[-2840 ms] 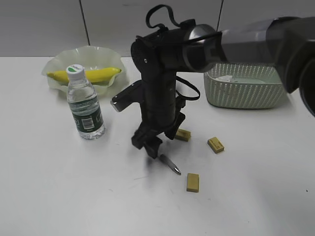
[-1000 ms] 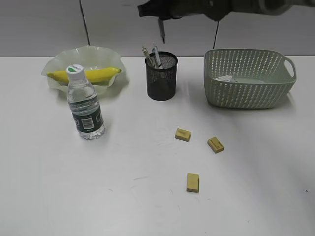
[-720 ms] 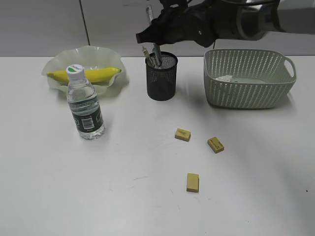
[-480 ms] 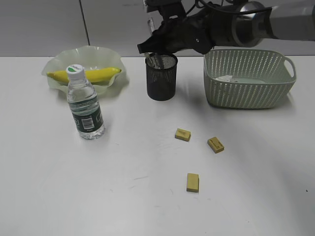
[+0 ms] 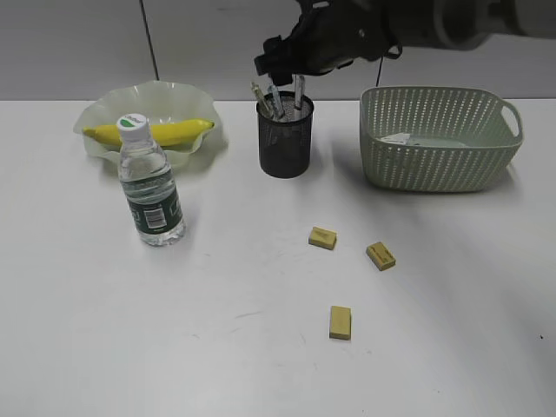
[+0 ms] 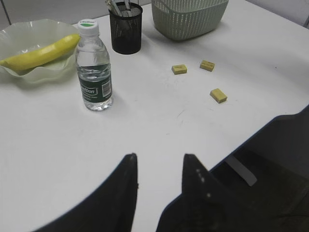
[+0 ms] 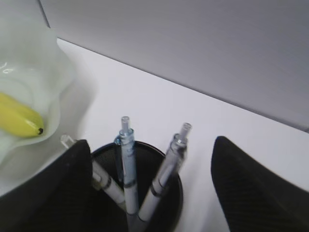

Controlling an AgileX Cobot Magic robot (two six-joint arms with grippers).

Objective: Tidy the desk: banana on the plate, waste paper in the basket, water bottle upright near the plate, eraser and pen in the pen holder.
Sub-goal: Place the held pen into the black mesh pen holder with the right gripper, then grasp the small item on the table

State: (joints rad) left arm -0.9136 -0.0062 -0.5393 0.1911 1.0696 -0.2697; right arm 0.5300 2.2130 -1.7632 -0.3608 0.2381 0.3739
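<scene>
The white desk (image 5: 104, 330) carries plate (image 5: 104, 109), water bottle (image 5: 150, 187), pen holder (image 5: 285, 143), basket (image 5: 439, 139), three erasers (image 5: 340, 321).

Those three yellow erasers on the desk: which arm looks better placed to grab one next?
Probably the left: the left gripper hangs open, empty, high over the desk, erasers ahead. The right gripper sits above the pen holder.

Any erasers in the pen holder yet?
No, three erasers lie on the desk; the pen holder shows only pens.

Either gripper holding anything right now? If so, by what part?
Nothing is held. The right gripper is open above the pen holder, its fingers clear of the pens standing in it. The left gripper hangs over bare desk, fingers apart, empty.
</scene>
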